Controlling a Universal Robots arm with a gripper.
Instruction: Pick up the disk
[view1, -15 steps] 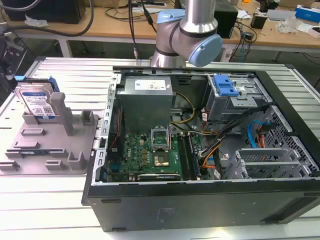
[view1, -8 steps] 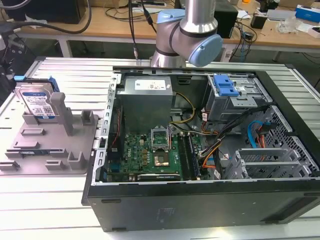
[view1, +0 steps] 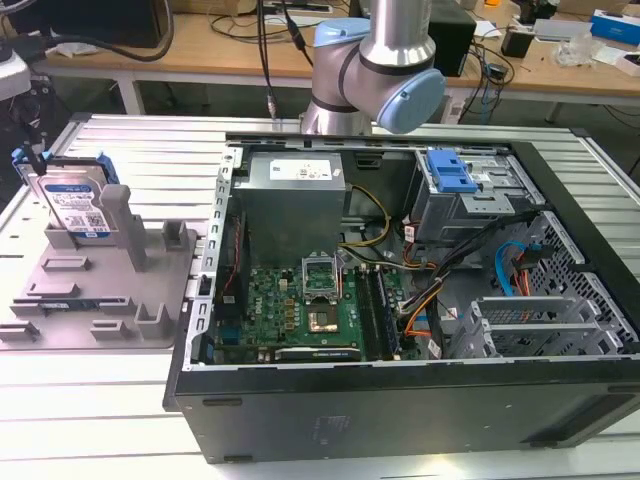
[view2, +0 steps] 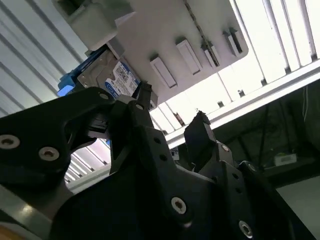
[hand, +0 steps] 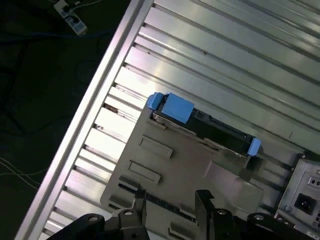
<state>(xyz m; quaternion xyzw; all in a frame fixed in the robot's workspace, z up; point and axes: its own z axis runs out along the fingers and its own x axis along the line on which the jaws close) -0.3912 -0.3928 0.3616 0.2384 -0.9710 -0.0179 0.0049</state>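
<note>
One disk (view1: 75, 205) stands on edge in a grey fixture (view1: 110, 300), at that fixture's far corner on the exterior view's left, its blue-and-white label facing the exterior camera and blue side rails (hand: 172, 107) at both of its ends. The fixture lies flat on the slatted metal tabletop (view1: 150, 150), near the tabletop's edge on the exterior view's left, and just beside it, toward the exterior view's right, sits an open computer case (view1: 400, 400). Inside the case are a green motherboard (view1: 300, 300), a grey power supply (view1: 295, 190) and a blue bracket (view1: 450, 175) at the drive cage. The arm (view1: 380, 60) rises behind the far edge of the case. In the first wrist view the gripper (hand: 171, 195) hangs above the fixture with its two dark fingers (hand: 137, 200) spread apart and nothing between them; below them lie the fixture's low slots, and the disk is seen edge-on along the fixture's opposite edge, apart from the fingertips. In the second wrist view the fingertips point toward the fixture, and the labelled face of the disk sits beside one fingertip without any visible contact. The disk is seated in the fixture, not lifted.
</note>
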